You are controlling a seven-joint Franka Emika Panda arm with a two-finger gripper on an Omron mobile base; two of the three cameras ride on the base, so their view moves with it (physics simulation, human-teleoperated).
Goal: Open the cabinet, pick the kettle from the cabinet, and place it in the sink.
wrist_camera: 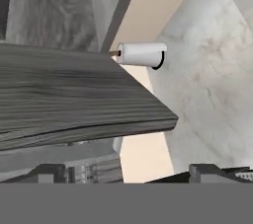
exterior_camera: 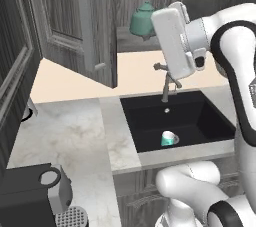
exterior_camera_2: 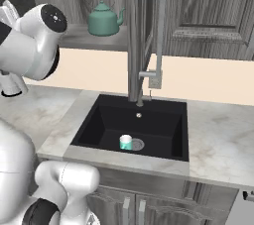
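Kettle of teal metal (exterior_camera: 143,20) is sitting on the shelf inside the dark grey wood-grain cabinet (exterior_camera: 65,16), whose door is standing open, above the black rectangular sink (exterior_camera: 200,116). Pincer (wrist_camera: 128,171) is hanging apart beside that door.

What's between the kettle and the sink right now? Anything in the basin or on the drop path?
The cabinet door is swung open, so the kettle sits exposed on its shelf above and behind the sink. The faucet rises at the basin's back edge, on the way down. A small teal cup sits in the basin by the drain.
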